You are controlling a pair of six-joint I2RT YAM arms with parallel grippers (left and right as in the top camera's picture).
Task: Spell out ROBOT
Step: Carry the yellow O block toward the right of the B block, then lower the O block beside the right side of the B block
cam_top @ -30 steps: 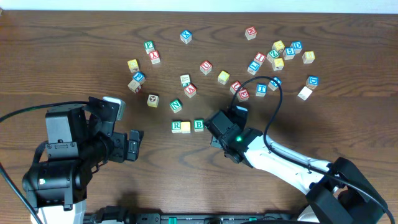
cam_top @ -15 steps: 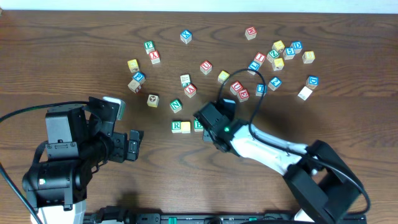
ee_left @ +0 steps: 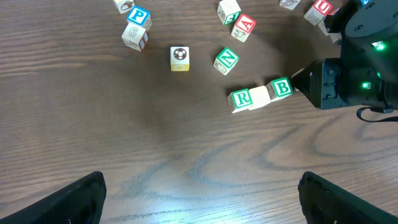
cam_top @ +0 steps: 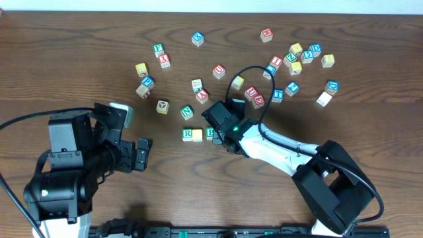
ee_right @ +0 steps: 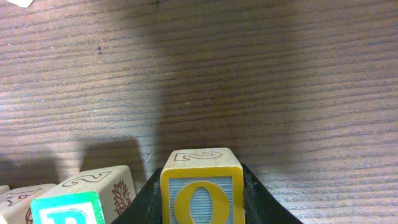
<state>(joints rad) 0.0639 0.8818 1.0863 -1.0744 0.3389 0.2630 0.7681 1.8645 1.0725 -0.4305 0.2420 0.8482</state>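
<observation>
The right claw [ee_right: 202,186] is clamped on a yellow O block [ee_right: 202,202], whose letter faces the wrist camera. Just to its left sits the green B block [ee_right: 68,208], close beside it with a narrow gap between. I cannot tell whether the O block already rests on the tabletop [ee_right: 280,93], since its underside is out of frame.

B ends a short row of R block [cam_top: 188,134], a pale yellow block [cam_top: 197,135], then B, the first two touching and B a small gap away. The row's long axis runs left to right with a slight tilt, so the free slot is at its right end, where the held block hangs. The coming move is likely a small sideways shift toward B, kept in line with the row.

Bare wood lies in front of the row and to its right. Behind it, an N block [cam_top: 187,112] and other loose blocks sit near. The left claw [cam_top: 141,153] stands wide apart and empty, well to the left. Farther off, the blue T block [cam_top: 277,94] lies among the scatter, nearer the right arm.
</observation>
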